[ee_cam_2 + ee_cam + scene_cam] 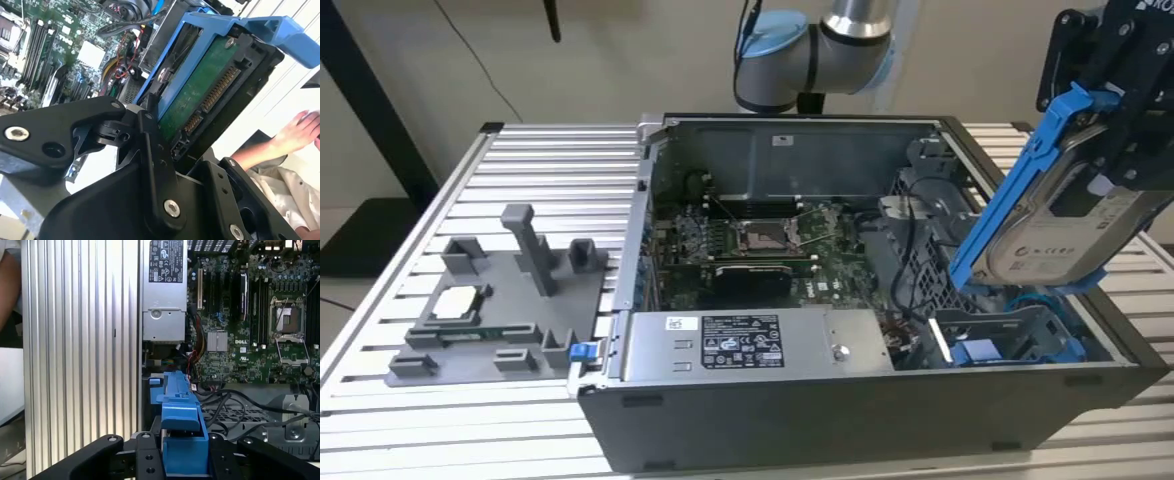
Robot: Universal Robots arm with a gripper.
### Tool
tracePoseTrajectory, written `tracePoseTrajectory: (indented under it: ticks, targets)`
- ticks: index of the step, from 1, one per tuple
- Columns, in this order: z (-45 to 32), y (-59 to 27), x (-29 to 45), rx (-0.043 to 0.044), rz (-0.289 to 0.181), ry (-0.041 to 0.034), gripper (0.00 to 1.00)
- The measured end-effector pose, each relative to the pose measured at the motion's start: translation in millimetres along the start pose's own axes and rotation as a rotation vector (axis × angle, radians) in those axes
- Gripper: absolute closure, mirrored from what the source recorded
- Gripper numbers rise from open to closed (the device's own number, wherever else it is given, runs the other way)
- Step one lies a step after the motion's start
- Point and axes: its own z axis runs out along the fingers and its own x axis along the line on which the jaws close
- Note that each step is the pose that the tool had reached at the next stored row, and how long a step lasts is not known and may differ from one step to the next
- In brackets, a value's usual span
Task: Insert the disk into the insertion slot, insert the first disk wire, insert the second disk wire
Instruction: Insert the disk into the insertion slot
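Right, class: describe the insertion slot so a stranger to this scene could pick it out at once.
Find the open computer case. In its near corner on the exterior view's right, beside the power supply, sits the slot, under the tilted disk. Unlike its grey neighbours, it holds bright blue plastic.

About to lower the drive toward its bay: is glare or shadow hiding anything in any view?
Exterior view: even light, the disk and the insertion slot both clearly lit, slot floor shaded. Second wrist view: white washout behind the disk; black end effector dark. First wrist view: the ribbed table shines brightly, motherboard evenly lit.
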Motion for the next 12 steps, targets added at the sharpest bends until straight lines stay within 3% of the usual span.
tracePoseTrajectory:
  ticks: [12]
  targets:
    - [4.2,-0.2,0.0,0.0,0.0,-0.0002,1.0]
